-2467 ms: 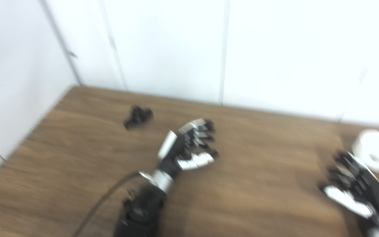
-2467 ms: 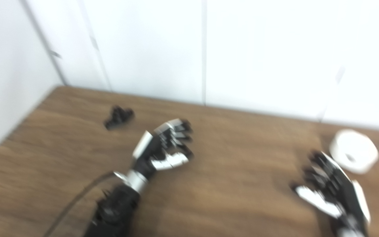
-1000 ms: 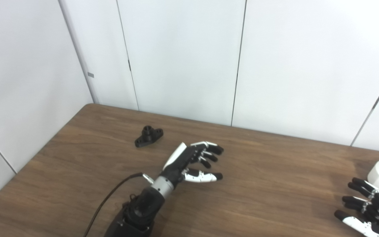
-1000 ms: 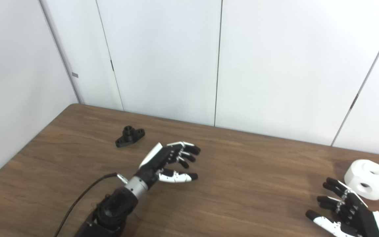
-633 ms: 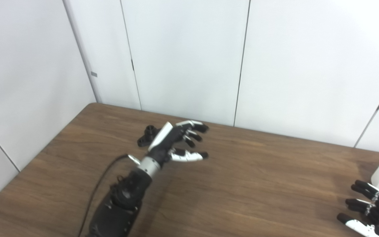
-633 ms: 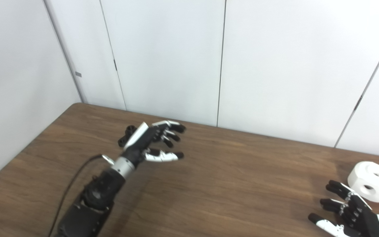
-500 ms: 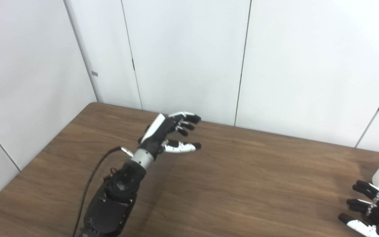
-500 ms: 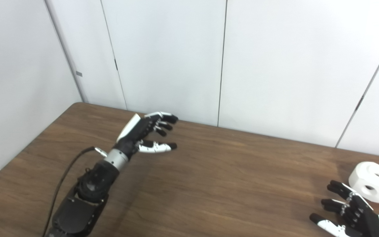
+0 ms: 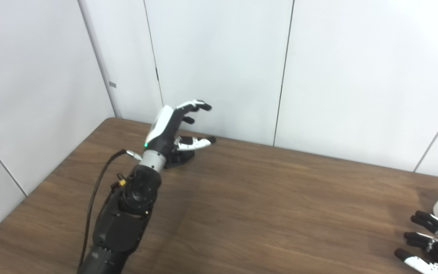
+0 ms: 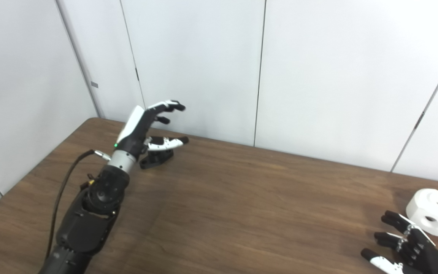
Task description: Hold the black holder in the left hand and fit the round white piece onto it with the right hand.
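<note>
Nothing was done yet: left hand [image 10: 143, 133], fingers spread, hovered above black holder [image 10: 157, 158] at upper left; right hand [image 10: 409, 243], also spread & empty, sat near round white piece [image 10: 434, 212] at lower right, w/ pickup & fitting left.

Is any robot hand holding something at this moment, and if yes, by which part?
Nothing is held. The left robot hand hovers open over the black holder, which lies on the table. The right robot hand is open beside the round white piece.

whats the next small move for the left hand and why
Probably lower the left hand and close it on the black holder. The hand is open and raised over the holder, which lies on the table, partly hidden behind it and not yet gripped.
</note>
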Controlling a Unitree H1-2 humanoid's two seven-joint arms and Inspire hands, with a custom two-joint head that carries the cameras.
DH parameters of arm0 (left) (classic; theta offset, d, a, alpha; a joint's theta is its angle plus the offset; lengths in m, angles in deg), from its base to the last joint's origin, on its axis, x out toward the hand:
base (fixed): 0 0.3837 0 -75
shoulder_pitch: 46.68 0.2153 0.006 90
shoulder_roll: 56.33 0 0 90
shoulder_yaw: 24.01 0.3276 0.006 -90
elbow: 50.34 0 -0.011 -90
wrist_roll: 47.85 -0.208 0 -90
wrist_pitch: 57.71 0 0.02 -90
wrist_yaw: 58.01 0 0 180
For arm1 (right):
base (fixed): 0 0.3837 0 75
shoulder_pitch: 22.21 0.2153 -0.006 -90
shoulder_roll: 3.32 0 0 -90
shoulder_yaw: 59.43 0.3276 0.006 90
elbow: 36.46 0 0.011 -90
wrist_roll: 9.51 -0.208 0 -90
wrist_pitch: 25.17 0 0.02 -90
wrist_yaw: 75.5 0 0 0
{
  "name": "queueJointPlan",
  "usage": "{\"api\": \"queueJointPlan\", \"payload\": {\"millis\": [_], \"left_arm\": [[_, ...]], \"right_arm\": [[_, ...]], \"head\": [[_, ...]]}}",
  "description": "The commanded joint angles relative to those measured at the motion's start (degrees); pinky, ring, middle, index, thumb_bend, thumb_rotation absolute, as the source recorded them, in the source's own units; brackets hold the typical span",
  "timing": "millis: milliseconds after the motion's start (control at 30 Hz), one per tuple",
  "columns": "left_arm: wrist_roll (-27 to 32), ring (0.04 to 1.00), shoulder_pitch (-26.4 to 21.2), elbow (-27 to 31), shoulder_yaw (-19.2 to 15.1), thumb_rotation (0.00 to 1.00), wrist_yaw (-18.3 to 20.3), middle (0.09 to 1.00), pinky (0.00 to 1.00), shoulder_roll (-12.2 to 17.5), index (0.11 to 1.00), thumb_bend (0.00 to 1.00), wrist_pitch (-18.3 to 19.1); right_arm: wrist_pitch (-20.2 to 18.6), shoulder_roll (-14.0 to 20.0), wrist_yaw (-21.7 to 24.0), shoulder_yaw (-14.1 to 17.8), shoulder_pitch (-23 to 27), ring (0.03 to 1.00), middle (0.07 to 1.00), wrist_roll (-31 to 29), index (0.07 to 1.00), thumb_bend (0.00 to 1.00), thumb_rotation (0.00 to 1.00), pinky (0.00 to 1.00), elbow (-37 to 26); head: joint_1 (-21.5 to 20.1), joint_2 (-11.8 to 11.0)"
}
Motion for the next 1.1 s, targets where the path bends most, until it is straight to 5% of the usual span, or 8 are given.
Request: {"api": "queueJointPlan", "payload": {"millis": [0,200,367,567,767,1067], "left_arm": [[-1.9,0.848,-2.8,1.0,-0.5,0.06,-1.4,0.867,0.69,2.1,0.744,0.72,1.0],[-2.5,0.871,-2.4,-0.1,-1.6,0.10,-2.9,0.891,0.68,2.9,0.754,0.73,1.3],[-4.0,0.943,-2.4,-1.9,-2.2,0.23,-7.3,0.946,0.73,1.8,0.764,0.80,1.0],[-8.4,1.000,-2.8,-2.9,0.5,0.39,-4.7,1.000,0.98,4.0,0.864,0.96,8.2],[-7.9,1.000,-1.8,-5.2,1.0,0.38,-3.7,1.000,1.00,4.7,0.917,1.00,11.0],[-11.9,1.000,-3.1,-6.2,3.0,0.41,-3.0,1.000,1.00,5.4,0.825,1.00,20.2]], "right_arm": [[-0.2,1.2,0.1,0.4,-0.2,0.610,0.774,0.0,0.749,0.80,0.13,0.63,-0.7],[-0.7,1.3,0.3,0.4,-0.5,0.619,0.774,-0.1,0.748,0.79,0.12,0.64,-1.1],[-0.4,1.3,0.1,0.1,-0.6,0.616,0.766,0.4,0.750,0.79,0.13,0.64,-1.4],[-0.3,1.2,0.0,0.3,-0.7,0.616,0.774,0.3,0.750,0.80,0.15,0.64,-1.7],[0.3,1.5,-0.2,0.1,-0.4,0.617,0.775,1.1,0.742,0.78,0.11,0.60,-1.2],[-0.8,1.6,0.2,0.2,-0.5,0.616,0.774,0.4,0.753,0.79,0.12,0.64,-1.4]], "head": [[0.0,0.3],[-0.2,0.4],[-0.4,0.8],[-1.2,0.7],[-1.2,0.4],[-0.9,0.7]]}}
